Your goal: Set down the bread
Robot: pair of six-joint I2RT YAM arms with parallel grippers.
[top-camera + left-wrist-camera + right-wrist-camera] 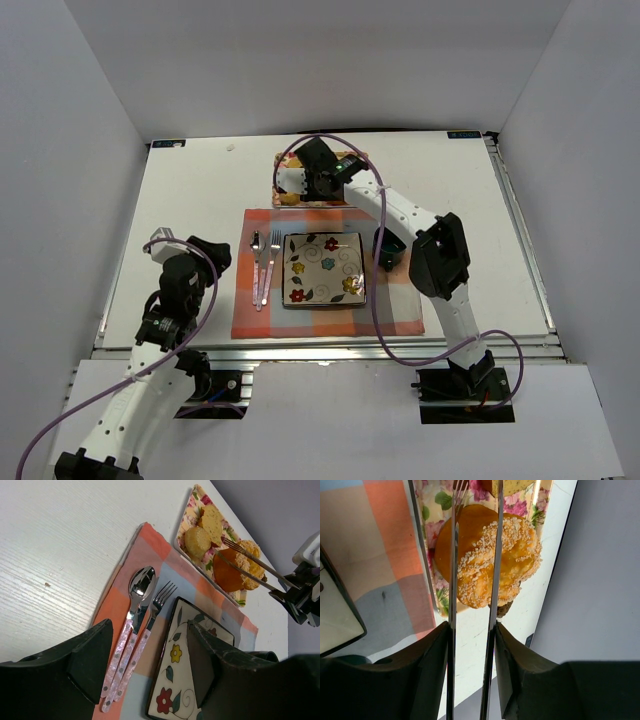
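Bread [510, 555]: bumpy, golden, seed-crusted, on the floral tray [432, 510].
Your right gripper [471, 630]: clamped on thin metal tongs [453, 580].
Your left gripper [147, 645]: fingers apart.

White counter [180, 190], seen from above: we find a checked orange-and-blue placemat [330, 322] lying flat near its front edge. A flowered tray [192, 505] rests on the bare surface just beyond the mat's far edge.

golden-yellow bread [495, 565] w/ pale speckles, pink-floral tray [190, 512], orange/blue check mat [150, 550], pink spotted cutlery [120, 655]
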